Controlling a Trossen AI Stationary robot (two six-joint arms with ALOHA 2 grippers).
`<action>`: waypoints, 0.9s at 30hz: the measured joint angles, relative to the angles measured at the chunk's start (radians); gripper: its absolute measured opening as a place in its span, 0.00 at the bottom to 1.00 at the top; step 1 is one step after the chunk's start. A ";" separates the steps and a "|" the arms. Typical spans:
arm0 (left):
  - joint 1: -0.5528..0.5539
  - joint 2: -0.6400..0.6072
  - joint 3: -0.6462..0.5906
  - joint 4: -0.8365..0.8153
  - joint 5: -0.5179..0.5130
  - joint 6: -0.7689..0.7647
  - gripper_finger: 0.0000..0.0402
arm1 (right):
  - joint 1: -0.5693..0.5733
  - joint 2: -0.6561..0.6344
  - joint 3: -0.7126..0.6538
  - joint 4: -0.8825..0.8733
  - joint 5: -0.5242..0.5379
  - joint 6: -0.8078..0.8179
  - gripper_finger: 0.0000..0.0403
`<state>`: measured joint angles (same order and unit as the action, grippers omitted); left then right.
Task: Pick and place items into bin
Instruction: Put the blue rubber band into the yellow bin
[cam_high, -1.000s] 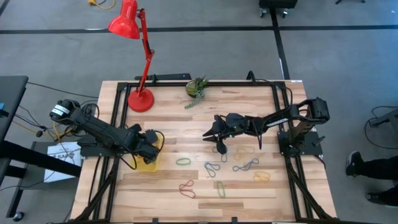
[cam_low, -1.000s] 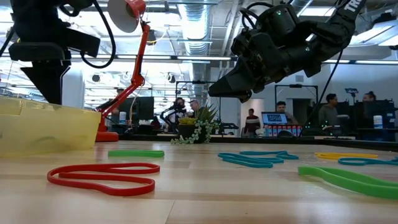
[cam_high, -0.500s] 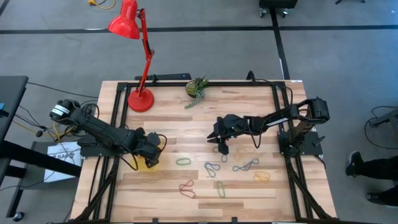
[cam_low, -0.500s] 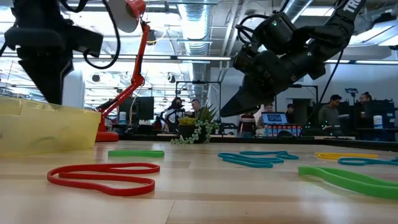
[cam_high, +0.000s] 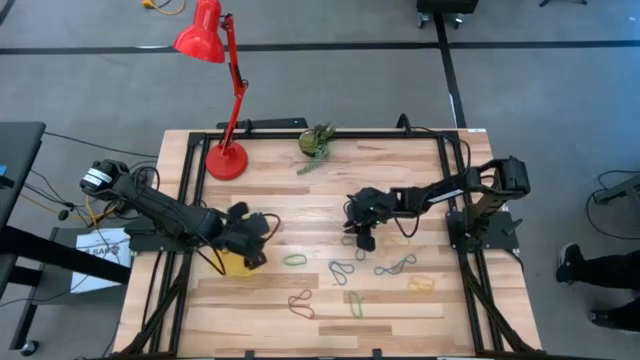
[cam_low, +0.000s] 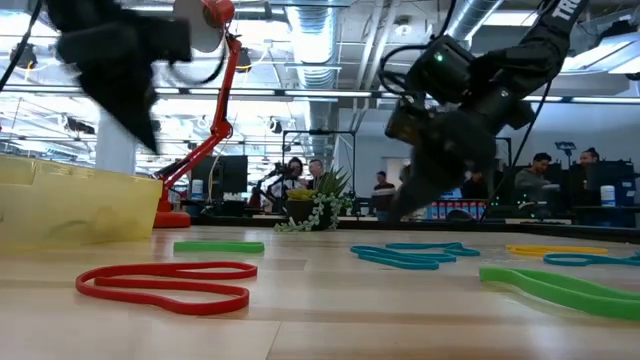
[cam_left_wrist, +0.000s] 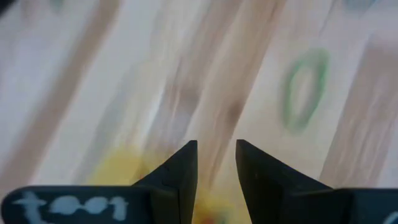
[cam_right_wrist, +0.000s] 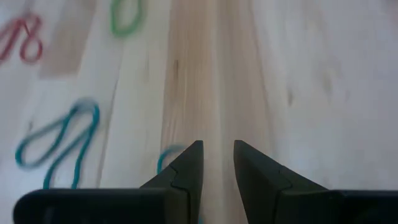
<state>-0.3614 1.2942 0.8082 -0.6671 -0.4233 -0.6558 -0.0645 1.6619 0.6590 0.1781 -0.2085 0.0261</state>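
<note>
Several rubber-band items lie flat on the wooden table: a green loop (cam_high: 294, 260), three teal ones (cam_high: 345, 270) (cam_high: 395, 266), two yellow ones (cam_high: 421, 284), a red one (cam_high: 301, 304) and another green one (cam_high: 355, 304). The yellow bin (cam_high: 235, 264) stands near the left edge. My left gripper (cam_high: 258, 240) hangs open above the bin's right side, with nothing between its fingers (cam_left_wrist: 216, 168). My right gripper (cam_high: 362, 240) is open and slants down above bare wood just beyond the teal loop (cam_right_wrist: 59, 143). In the low view it hangs clear of the table (cam_low: 400, 205).
A red lamp stands on its base (cam_high: 226, 160) at the far left, with a green plant-like clump (cam_high: 316, 142) at the far edge. Bare wood lies between the bin and the loops. People sit at desks behind the table (cam_low: 452, 180).
My left gripper has tipped up from pointing steeply down and swung toward the table's right, away from the bin. My right gripper has tipped from nearly level to slanting down and has sunk toward the table near the teal loops. No loop has moved.
</note>
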 joint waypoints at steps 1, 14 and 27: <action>0.000 0.000 0.000 0.065 -0.033 0.038 0.25 | 0.006 0.000 0.000 -0.023 0.000 0.005 0.21; 0.001 0.000 0.000 0.501 -0.298 0.404 0.25 | 0.126 0.000 0.000 -0.058 0.005 -0.053 0.21; 0.003 0.000 0.000 0.500 -0.299 0.391 0.25 | 0.141 0.058 0.002 -0.010 0.095 -0.053 0.21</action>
<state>-0.3588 1.2942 0.8082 -0.1669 -0.7227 -0.2646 0.0769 1.7200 0.6608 0.1677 -0.1130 -0.0268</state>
